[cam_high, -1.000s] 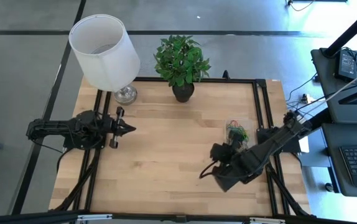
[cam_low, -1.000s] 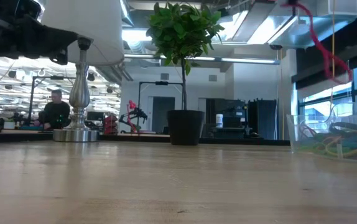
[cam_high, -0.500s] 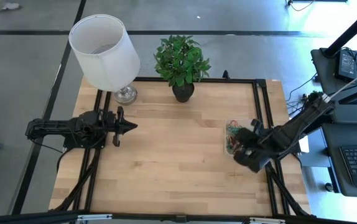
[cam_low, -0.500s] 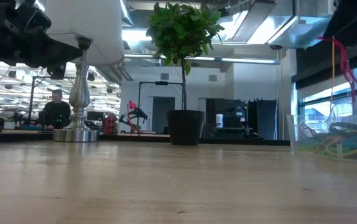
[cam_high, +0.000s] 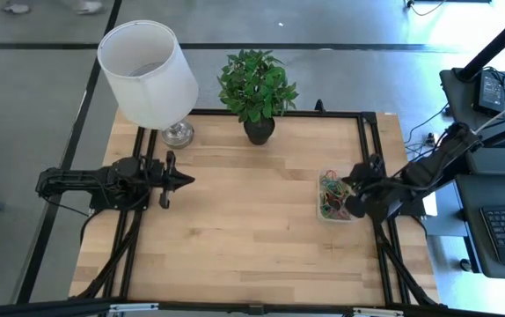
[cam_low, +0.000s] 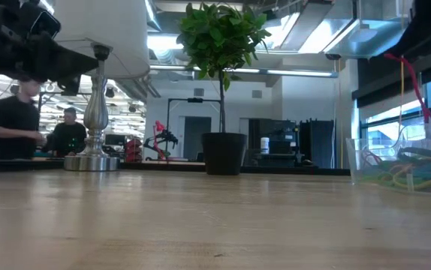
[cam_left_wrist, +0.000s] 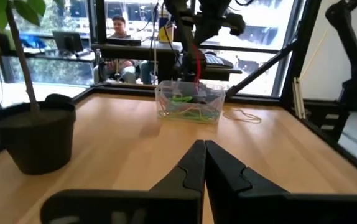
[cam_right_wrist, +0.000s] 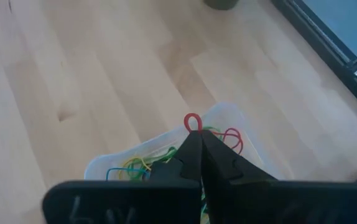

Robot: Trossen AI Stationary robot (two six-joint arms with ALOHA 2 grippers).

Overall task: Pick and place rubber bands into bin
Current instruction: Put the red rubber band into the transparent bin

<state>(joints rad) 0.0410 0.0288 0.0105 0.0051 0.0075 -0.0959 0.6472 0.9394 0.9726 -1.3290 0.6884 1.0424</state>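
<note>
My right gripper (cam_right_wrist: 195, 138) is pinched tight on a red rubber band (cam_right_wrist: 193, 121) — its small loop pokes out past my closed fingertips, and in the low view the band (cam_low: 412, 79) hangs as a long red strand at the far right of the frame. In the high view this gripper (cam_high: 351, 195) sits at the right of the table, right at the bin's (cam_high: 321, 211) right side. The bin (cam_right_wrist: 228, 114) is a shallow clear plastic tray lying directly beneath my fingertips in the right wrist view, and it holds a loose tangle of rubber bands (cam_high: 332, 197) — green, yellow, red and blue loops. My left gripper (cam_high: 182, 180) waits at the left of the high view, fingers pressed together and holding nothing, well apart from the bin.
</note>
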